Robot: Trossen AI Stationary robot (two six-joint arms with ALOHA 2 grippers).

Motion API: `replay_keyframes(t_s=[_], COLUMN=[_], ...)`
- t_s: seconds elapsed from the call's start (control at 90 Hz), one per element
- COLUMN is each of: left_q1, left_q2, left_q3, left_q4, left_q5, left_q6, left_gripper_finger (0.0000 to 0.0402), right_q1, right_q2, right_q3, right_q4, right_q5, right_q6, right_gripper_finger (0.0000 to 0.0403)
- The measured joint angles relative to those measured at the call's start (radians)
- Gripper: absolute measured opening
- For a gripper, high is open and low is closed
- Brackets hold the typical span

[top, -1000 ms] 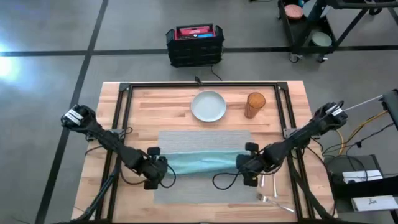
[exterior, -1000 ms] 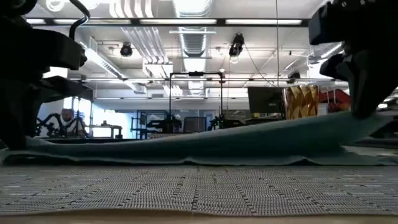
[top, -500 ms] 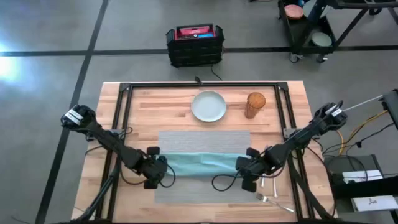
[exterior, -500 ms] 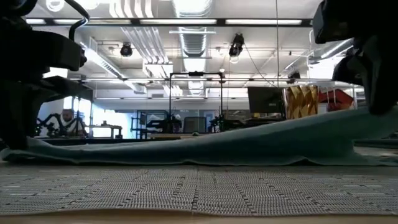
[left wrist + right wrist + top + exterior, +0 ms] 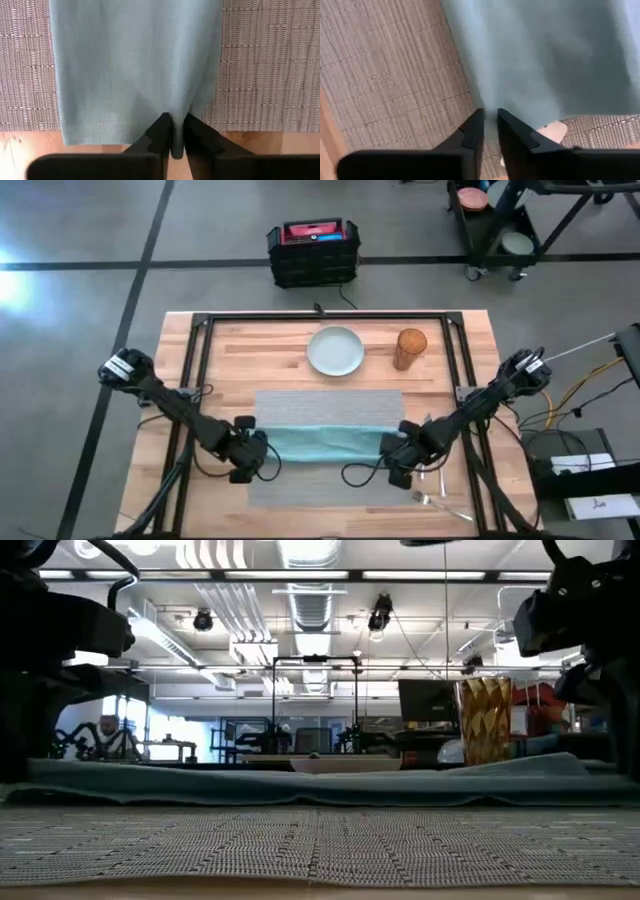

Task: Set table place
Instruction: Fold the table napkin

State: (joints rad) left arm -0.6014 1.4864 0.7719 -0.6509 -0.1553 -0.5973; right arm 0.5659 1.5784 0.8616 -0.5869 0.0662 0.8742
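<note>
High view: both claws, left (image 5: 262,457) and right (image 5: 388,457), pinch the napkin (image 5: 325,443) flat between them on the mat (image 5: 330,405); plate (image 5: 335,350) and cup (image 5: 410,347) beyond remain unplaced.

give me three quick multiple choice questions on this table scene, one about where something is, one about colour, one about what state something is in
1. Where does the teal napkin lie?
A. across the grey placemat
B. on the plate
C. on the floor

2. What colour is the cup beside the plate?
A. blue
B. amber
C. black

3. What is the left end effector doing?
A. wide open above the plate
B. holding the cup
C. shut on the napkin's edge

Answers: 1 A, the high view shows the napkin stretched across the placemat between both arms. 2 B, the cup looks amber-gold in the high and low views. 3 C, the left wrist view shows its fingers pinching the cloth; the right end effector likewise grips the other end.
</note>
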Motion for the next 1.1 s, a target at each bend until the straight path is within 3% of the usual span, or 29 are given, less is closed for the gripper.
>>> replay_keyframes(t_s=[0.1,0.211,0.4,0.5,0.6,0.667,0.744,0.878,1.1], left_q1=[0.000,0.001,0.000,0.000,0.003,0.027,0.072,0.136,0.147], left_q2=[-0.004,-0.036,-0.141,-0.206,-0.238,-0.233,-0.206,-0.126,0.005], left_q3=[0.000,0.001,0.032,0.034,0.016,-0.008,-0.036,-0.112,-0.206], left_q4=[-0.006,-0.010,-0.012,0.026,0.135,0.220,0.344,0.491,0.553], left_q5=[0.029,0.127,0.183,0.074,-0.201,-0.290,-0.294,-0.230,-0.209], left_q6=[-0.022,-0.053,-0.155,-0.182,-0.149,-0.086,-0.025,0.013,-0.034], left_gripper_finger=[0.0088,0.0125,0.0168,0.0179,0.0182,0.0179,0.0174,0.0162,0.0140], right_q1=[-0.001,-0.001,-0.001,-0.004,-0.015,-0.036,-0.086,-0.170,-0.193], right_q2=[0.000,-0.012,-0.073,-0.110,-0.122,-0.118,-0.095,-0.031,0.070], right_q3=[0.000,0.000,0.009,0.018,0.013,-0.010,-0.048,-0.107,-0.135], right_q4=[-0.012,-0.023,-0.072,-0.048,0.039,0.140,0.302,0.533,0.513], right_q5=[-0.043,-0.091,-0.123,-0.088,0.101,0.214,0.227,0.120,0.118], right_q6=[-0.022,-0.044,-0.070,-0.123,-0.221,-0.313,-0.397,-0.486,-0.525], right_gripper_finger=[0.0110,0.0149,0.0186,0.0194,0.0194,0.0192,0.0187,0.0178,0.0164])
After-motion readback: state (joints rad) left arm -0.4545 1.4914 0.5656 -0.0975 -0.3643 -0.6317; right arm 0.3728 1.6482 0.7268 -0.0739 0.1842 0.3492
